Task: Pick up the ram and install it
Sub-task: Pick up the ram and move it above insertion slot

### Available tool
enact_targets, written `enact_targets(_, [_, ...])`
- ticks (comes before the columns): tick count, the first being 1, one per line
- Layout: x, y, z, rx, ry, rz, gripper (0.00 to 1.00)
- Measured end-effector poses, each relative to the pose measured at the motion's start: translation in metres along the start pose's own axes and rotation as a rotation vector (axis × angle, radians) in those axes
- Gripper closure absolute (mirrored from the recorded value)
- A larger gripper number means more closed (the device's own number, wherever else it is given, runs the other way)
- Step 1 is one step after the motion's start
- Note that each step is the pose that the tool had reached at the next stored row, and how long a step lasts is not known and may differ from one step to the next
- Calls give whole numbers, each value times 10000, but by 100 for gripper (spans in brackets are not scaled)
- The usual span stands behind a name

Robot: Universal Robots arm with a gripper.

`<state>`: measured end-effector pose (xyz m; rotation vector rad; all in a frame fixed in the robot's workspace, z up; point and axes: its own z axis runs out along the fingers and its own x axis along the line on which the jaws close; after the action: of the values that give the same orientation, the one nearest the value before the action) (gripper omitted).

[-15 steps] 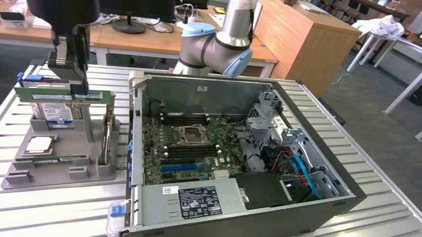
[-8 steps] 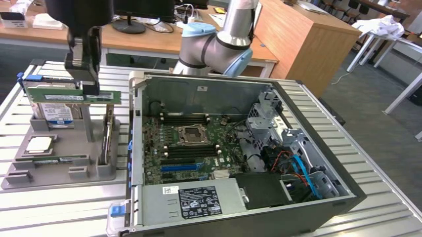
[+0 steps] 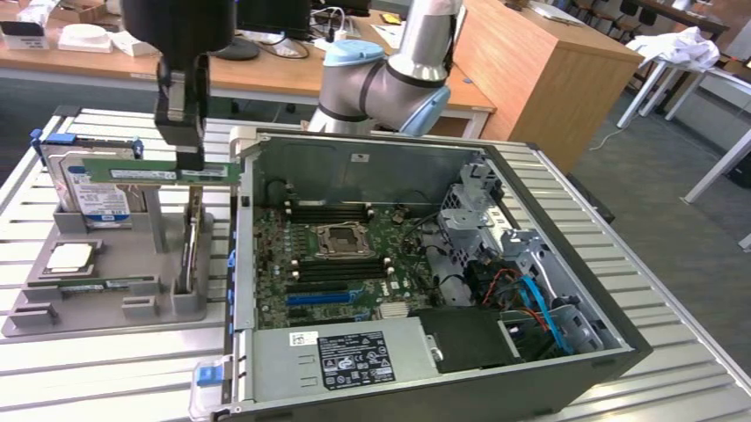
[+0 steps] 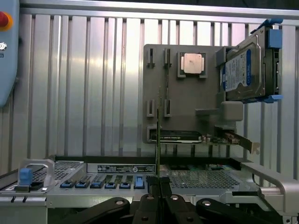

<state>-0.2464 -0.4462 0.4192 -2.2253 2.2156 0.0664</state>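
"Where's the ram (image 3: 129, 171)?"

"My fingers (image 4: 152, 186) are pinching it, edge up, above the grey holder tray (image 3: 105, 308) and just beside the open computer case (image 3: 564, 264)."

"Progress?"

"Pickup looks done. It isn't seated in the motherboard's memory slots (image 3: 334, 264) yet."

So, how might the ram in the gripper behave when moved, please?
The ram juts straight from the gripper without sagging, so probably stiff and light. Edge-on in the wrist view it is very thin, so likely fragile if knocked sideways.
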Motion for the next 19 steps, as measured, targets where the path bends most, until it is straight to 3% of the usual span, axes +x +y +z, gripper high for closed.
enact_targets(3, [0,-79,-2,0,0,0,89])
enact_targets(6, [1,-461,-13,0,-1,0,89])
enact_targets(19, [2,-859,-25,1,-1,0,89])
